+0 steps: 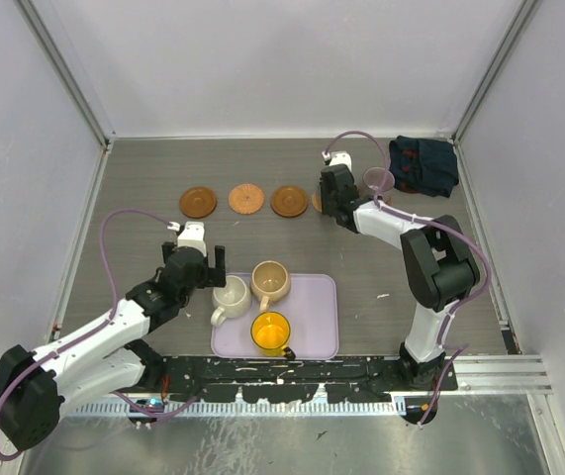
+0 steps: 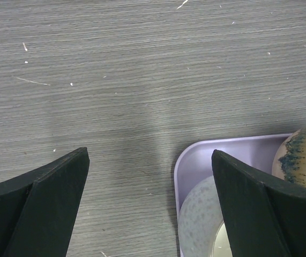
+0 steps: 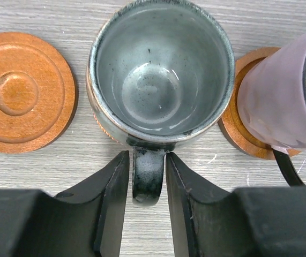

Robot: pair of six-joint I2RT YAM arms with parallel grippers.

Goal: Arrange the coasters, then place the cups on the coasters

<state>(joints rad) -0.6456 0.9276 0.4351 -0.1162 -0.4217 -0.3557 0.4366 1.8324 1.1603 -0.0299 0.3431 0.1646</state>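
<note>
Three bare brown coasters (image 1: 199,202) (image 1: 246,199) (image 1: 289,201) lie in a row at the back. My right gripper (image 1: 336,198) (image 3: 146,156) is open. Its fingers flank the handle of the grey-green cup (image 3: 161,69) with thin gaps on both sides. That cup stands on a coaster (image 3: 96,120). Beside it, the mauve cup (image 1: 378,182) (image 3: 281,101) stands on another coaster (image 3: 238,128). On the lavender tray (image 1: 322,297) are the cream-white cup (image 1: 231,295), the tan cup (image 1: 270,282) and the yellow cup (image 1: 271,332). My left gripper (image 1: 195,259) (image 2: 150,154) hangs open and empty at the tray's left corner (image 2: 195,152).
A dark folded cloth (image 1: 423,163) lies at the back right corner. White walls close in the table on three sides. In the right wrist view a bare coaster (image 3: 21,91) lies just left of the grey-green cup.
</note>
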